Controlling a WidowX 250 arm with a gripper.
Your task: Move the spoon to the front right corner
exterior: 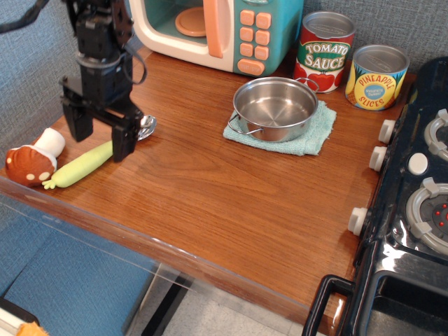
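Observation:
The spoon (pixel 82 164) lies on the brown wood countertop at the left, its pale yellow-green handle pointing to the front left and its shiny bowl (pixel 146 127) to the back right. My gripper (pixel 100 142) is open, its two black fingers straddling the upper part of the handle, one on each side, close to the counter. Nothing is held. The front right corner (pixel 308 294) of the countertop lies far to the right, beside the black stove.
A brown-and-white toy mushroom (pixel 31 159) lies just left of the spoon's tip. A steel pot (pixel 274 108) sits on a teal cloth (pixel 316 133). A toy microwave (pixel 224 31), a tomato sauce can (pixel 323 50) and a pineapple can (pixel 376 75) stand at the back. The stove (pixel 413 210) borders the right.

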